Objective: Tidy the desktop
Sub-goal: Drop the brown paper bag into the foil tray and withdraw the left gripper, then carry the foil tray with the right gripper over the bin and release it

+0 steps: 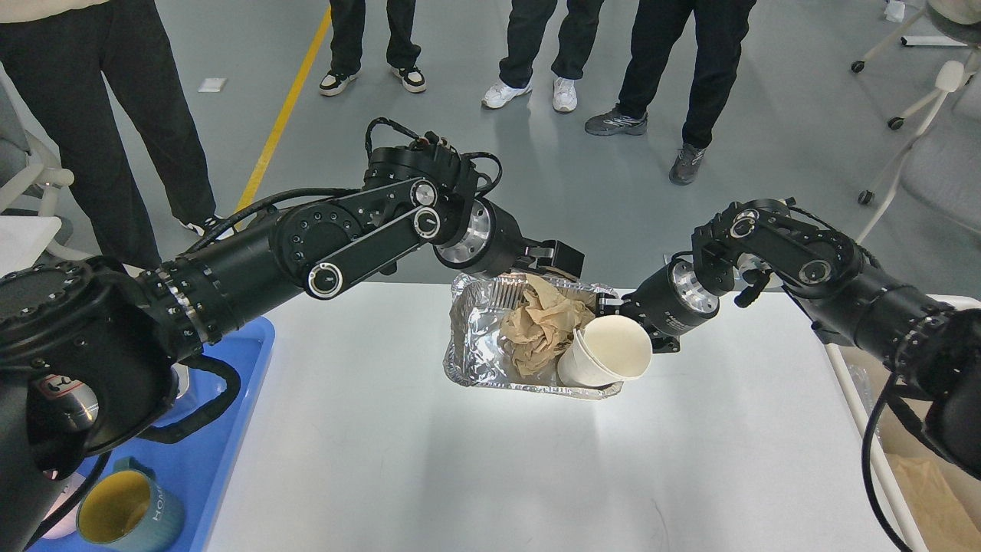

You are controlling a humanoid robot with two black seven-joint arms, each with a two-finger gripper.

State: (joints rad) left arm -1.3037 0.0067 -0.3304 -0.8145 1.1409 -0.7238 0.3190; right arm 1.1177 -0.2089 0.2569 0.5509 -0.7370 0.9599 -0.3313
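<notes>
A silver foil tray point(475, 345) is held up above the white desktop near its far edge. In the tray lie a crumpled brown paper point(540, 330) and a white paper cup point(609, 353) tipped to the right. My left gripper point(563, 261) hangs open and empty just above the tray's far rim, clear of the paper. My right gripper point(605, 307) is at the tray's far right corner, behind the cup, and looks shut on the tray's rim; the cup partly hides its fingertips.
A blue tray point(230, 429) at the desktop's left edge holds a teal mug with a yellow inside point(126, 514). A beige bin point(920, 475) with brown paper stands off the right edge. Several people stand beyond the far edge.
</notes>
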